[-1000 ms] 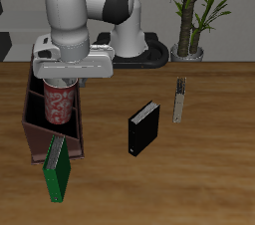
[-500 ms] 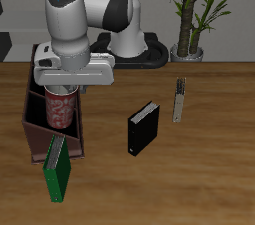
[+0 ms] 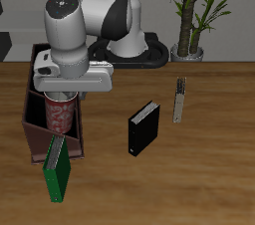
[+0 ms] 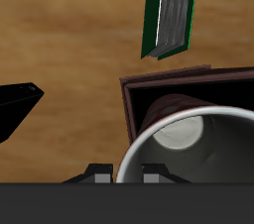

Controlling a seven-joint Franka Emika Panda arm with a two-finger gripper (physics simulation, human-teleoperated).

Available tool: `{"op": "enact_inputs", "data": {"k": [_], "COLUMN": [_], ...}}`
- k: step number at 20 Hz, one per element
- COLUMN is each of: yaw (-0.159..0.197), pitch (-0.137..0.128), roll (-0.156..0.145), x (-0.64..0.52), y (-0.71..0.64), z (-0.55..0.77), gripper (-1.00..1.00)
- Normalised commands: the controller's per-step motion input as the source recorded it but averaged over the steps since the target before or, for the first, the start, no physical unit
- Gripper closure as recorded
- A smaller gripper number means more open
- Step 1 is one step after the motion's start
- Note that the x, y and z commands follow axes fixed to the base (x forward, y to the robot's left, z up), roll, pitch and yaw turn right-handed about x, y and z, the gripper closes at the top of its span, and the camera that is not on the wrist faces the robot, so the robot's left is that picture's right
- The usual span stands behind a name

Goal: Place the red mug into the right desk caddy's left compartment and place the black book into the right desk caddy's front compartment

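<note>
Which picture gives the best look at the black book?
The exterior view. There the black book stands upright and whole on the table, black cover and white page edge both visible. The wrist view catches only a dark corner of it at the frame's edge.

The arm reaches toward eight o'clock, its wrist pointing straight down; the gripper [image 3: 63, 94] is mostly hidden below.

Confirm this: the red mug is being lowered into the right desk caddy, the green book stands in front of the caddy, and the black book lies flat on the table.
Not quite. The black book stands upright on the table, as the exterior view shows. The rest holds: the red mug is being lowered into the right desk caddy, and the green book stands in front of it.
</note>
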Motion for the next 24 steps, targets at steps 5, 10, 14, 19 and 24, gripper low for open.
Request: {"op": "enact_inputs", "data": {"k": [5,10,14,19,24], "yaw": [-0.018,-0.003,-0.004,-0.016,0.004], "pitch": [0.015,0.007,0.020,0.020,0.011], "roll": [-0.007,-0.001,-0.009,-0.003,0.003], "x": [0.02,0.01,0.04,0.03,0.01], "y": [-0.05,-0.04,-0.06,-0.04,-0.02], "z": [-0.13,-0.10,-0.18,-0.14,-0.09], "gripper": [1.00,1.00,1.00,1.00,1.00]}}
